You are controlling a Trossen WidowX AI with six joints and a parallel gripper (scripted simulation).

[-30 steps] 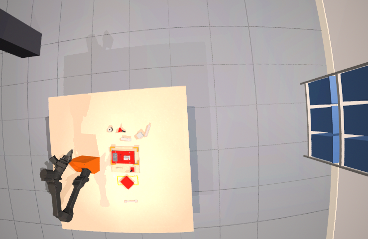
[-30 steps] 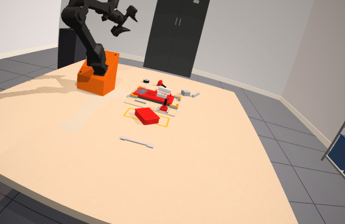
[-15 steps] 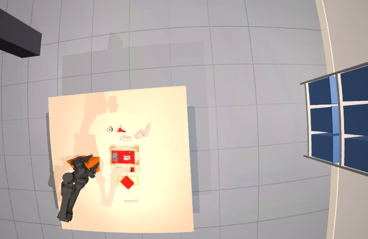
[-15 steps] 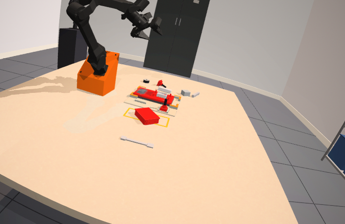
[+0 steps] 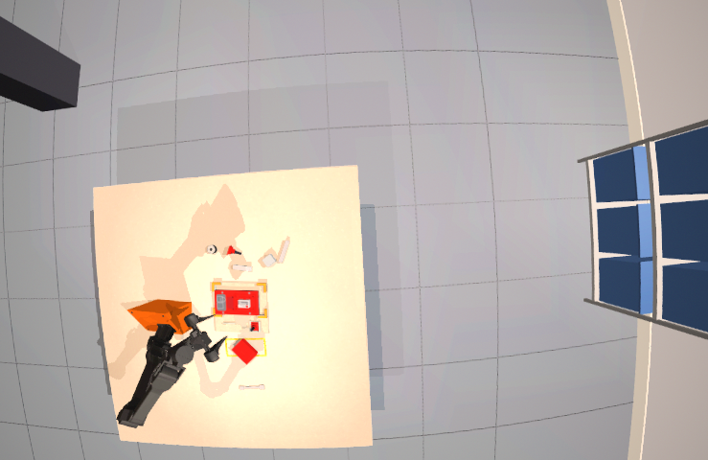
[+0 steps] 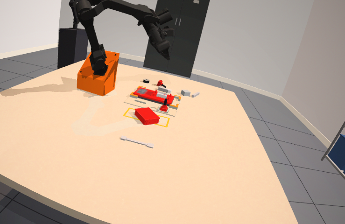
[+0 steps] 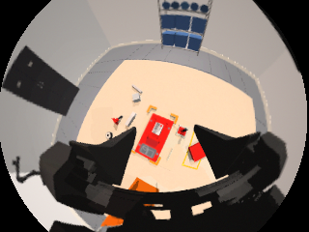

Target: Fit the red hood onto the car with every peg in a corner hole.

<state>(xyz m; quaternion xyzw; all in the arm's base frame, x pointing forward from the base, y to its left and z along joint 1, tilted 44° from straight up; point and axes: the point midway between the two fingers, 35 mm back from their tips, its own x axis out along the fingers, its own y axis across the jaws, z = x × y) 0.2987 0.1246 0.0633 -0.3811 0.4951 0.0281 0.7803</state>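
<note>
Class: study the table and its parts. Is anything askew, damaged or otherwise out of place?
The red hood lies turned at an angle inside its yellow outline, not square to it. Nothing looks damaged or spilled.

No writing, label, brand, number or sign could be read on anything in the top, exterior or wrist view.

Grey tiled floor (image 6: 297, 147), dark cabinet (image 6: 178, 34), blue shelving (image 5: 658, 227).
</note>
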